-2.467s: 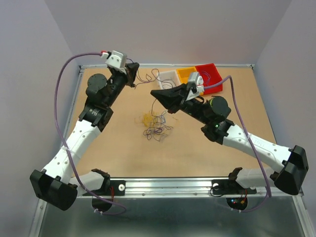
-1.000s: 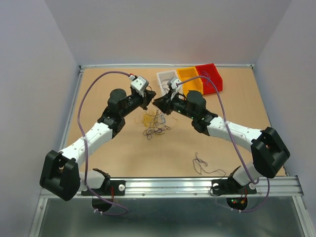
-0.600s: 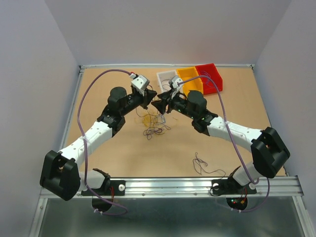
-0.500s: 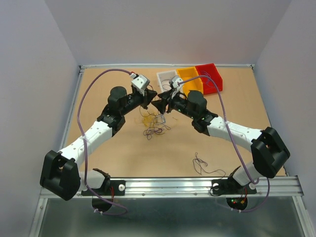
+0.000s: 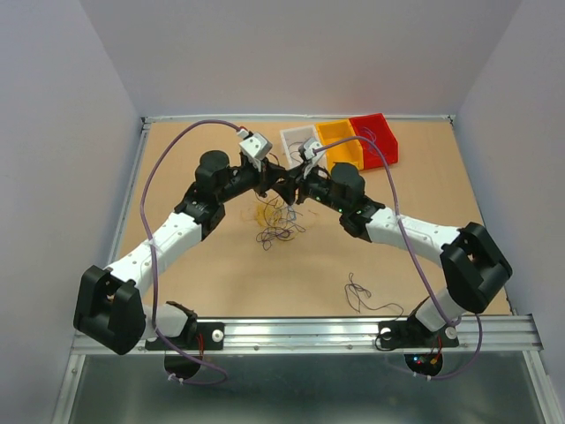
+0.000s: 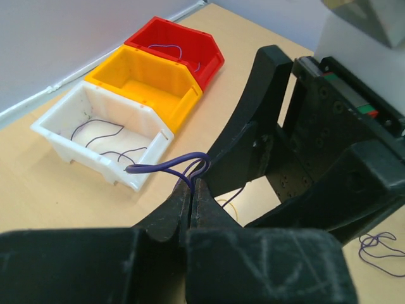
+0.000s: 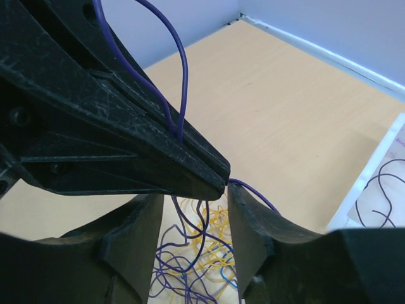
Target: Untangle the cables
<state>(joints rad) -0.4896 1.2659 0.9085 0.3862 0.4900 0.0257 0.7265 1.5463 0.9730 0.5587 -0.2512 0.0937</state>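
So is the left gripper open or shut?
Shut. In its wrist view the left gripper has its jaws pressed together, pinching a purple wire.

Robotics lab test cell: blank partition walls (image 5: pixel 291 53) box in a plywood table (image 5: pixel 221 274), with an aluminium mounting rail (image 5: pixel 309 329) along its near edge.

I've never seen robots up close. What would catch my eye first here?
Two black grippers nose to nose over mid-table: the left gripper pinches a purple wire, and the right gripper stands open right at its tip. Beneath lies a yellow-and-purple wire clump; a white bin, yellow bin and red bin line the far edge.
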